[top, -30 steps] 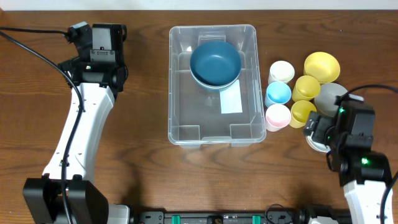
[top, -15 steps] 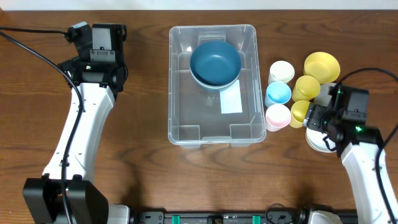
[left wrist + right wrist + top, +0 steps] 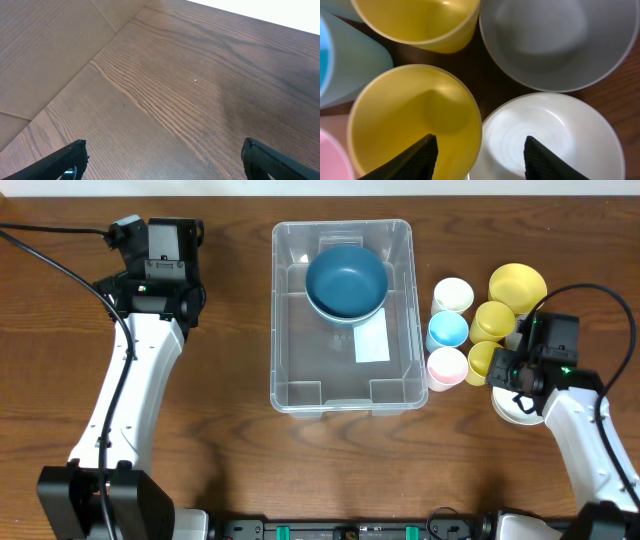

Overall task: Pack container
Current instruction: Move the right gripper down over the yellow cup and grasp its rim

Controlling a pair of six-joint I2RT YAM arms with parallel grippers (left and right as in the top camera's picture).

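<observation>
The clear container (image 3: 290,330) stands mid-table with a dark blue bowl (image 3: 346,280) in its far end. My right gripper (image 3: 504,372) hangs over the cups to its right. In the right wrist view, the right gripper (image 3: 479,137) is open. One finger is inside the near yellow cup (image 3: 405,115), the other over the white bowl (image 3: 560,135). The cup's rim lies between the fingers and neither touches it. My left gripper (image 3: 163,235) is at the far left. It is wide open (image 3: 165,145) above bare wood with nothing between its fingers.
Right of the container stand a white cup (image 3: 453,294), a blue cup (image 3: 447,331), a pink cup (image 3: 447,366), a second yellow cup (image 3: 493,320) and a yellow bowl (image 3: 517,285). A grey bowl (image 3: 555,40) sits beside the white bowl. They stand close together.
My right gripper has moved away from the table's front edge onto the near yellow cup's rim, and its jaws have narrowed. The left arm has not moved.
</observation>
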